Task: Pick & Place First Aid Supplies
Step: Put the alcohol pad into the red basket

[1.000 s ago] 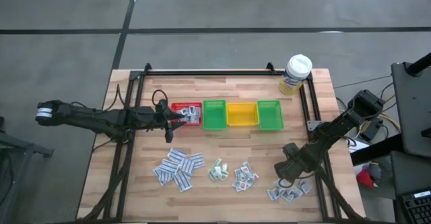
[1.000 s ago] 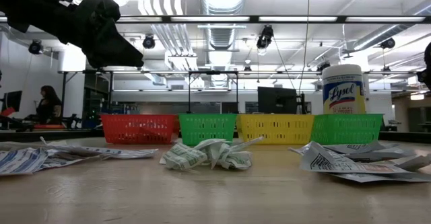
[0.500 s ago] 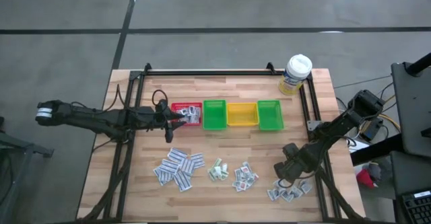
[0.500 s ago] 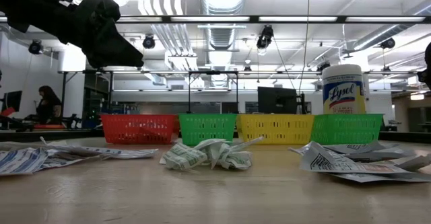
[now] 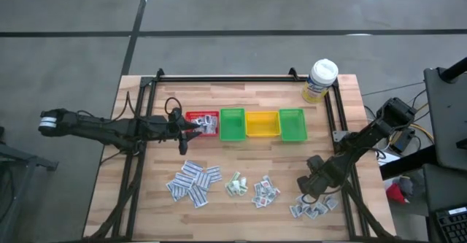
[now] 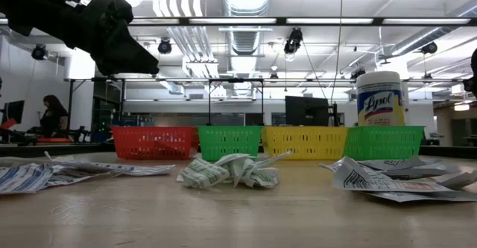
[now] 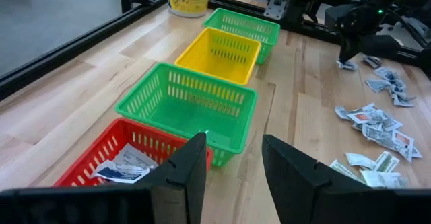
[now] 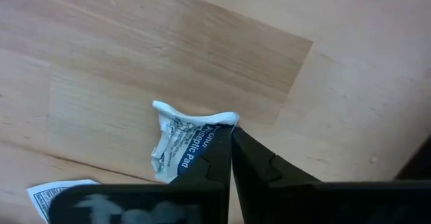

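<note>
Wooden desk (image 5: 241, 90) planks carry the packet piles, and at lower right the right end effector (image 8: 231, 138) is pinched shut on a crumpled white packet (image 8: 180, 138), apparently alone, so lift straight up, while the left end effector (image 7: 232, 158) waits open over the red bin (image 7: 101, 158).

The left gripper (image 7: 232, 162) hangs open over the red bin (image 7: 124, 160) — packets (image 7: 124, 171) inside. More packets (image 7: 374, 123) lie loose on the table (image 7: 60, 93).

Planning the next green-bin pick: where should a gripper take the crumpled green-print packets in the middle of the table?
Take the green-print packets by a raised, crumpled fold, coming straight down from above. They are bunched up, not flat, so their ridges give the fingers something to pinch. The neighbouring piles lie clear on both sides.
</note>
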Robot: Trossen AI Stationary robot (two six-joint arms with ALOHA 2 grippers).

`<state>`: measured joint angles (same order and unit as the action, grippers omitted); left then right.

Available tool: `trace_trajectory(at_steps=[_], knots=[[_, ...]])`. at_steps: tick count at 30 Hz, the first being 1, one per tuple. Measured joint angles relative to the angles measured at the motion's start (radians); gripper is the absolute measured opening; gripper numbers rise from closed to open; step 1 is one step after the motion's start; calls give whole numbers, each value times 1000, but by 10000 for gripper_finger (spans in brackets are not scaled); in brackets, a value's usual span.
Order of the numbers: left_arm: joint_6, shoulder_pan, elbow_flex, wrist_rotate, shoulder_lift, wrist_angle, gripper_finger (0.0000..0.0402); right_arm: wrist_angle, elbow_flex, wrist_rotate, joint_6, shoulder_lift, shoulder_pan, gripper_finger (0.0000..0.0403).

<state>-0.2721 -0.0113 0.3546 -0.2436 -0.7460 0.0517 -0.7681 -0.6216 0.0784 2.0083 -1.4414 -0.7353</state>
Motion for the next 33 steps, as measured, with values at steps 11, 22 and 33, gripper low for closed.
trace_trajectory(at_steps=[11, 22, 33], knots=[[-18, 0, 0, 53, -1, 2, 138, -24, -74, -305, -131, 15, 1, 8], [-18, -16, 0, 110, -62, 157, 138, -36, -129, -621, -284, 16, 1, 8], [-16, -53, 0, 160, -288, 475, 138, -8, -172, -977, -483, 18, 33, 8]])
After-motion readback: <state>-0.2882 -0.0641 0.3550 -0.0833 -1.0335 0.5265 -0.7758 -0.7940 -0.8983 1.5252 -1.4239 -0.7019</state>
